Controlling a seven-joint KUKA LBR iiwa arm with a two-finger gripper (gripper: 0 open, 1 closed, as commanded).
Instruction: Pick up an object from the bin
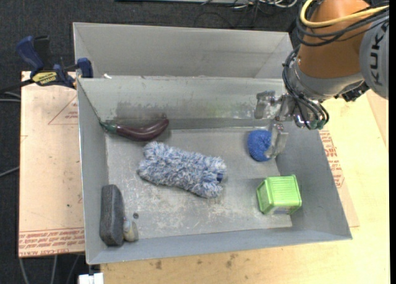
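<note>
Blue ball lies just beside my gripper, on its left in the view. I cannot tell if the gripper is apart or together. Green box sits near, below the gripper.

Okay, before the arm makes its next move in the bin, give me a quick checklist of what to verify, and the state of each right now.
1. The tool is down inside the bin, right beside the small blue rounded lump: ok.
2. The blue lump is gripped: cannot tell.
3. The blue lump lies on its own, apart from the green ribbed square box nearer the front: ok.
4. The fluffy blue-and-white cloth in the middle is out of the tool's way: ok.
5. The tool is clear of the grey metal back wall: cannot tell.
</note>
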